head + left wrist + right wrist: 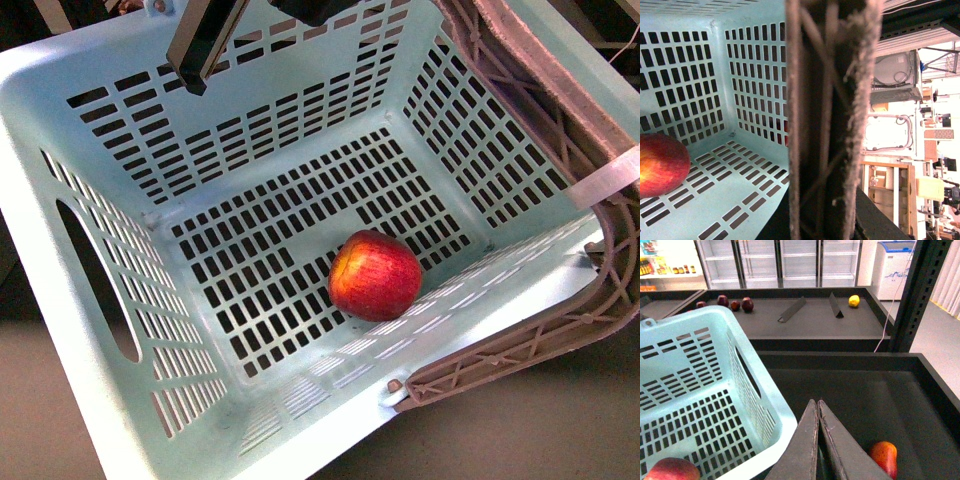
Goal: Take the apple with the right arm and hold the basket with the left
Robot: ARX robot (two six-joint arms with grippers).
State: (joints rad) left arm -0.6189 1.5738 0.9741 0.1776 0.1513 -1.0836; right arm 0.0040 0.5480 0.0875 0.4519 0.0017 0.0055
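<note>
Nearest in the front view, the basket was seen tilted. Its brownish handle was swung along the rim from 5 o'clock up to 1 o'clock, with a white band wrapped round it at 3 o'clock. The apple was found inside on the slotted floor, just 4 o'clock of centre, lodged where the floor meets the nearer wall. At 11 o'clock a dark arm part was seen over the far wall, well apart from the apple; which arm it belonged to could not be told.

In the left wrist view the handle filled the middle, so the left end effector was hidden, and whether it was closed on the handle could not be told.

The right end effector was seen with its fingers pressed together and holding nothing. It was outside the basket, just beside the rim, over a dark bin. A reddish fruit lay in that bin near the fingers. Farther off, a dark surface carried maroon fruits and a yellow fruit.
</note>
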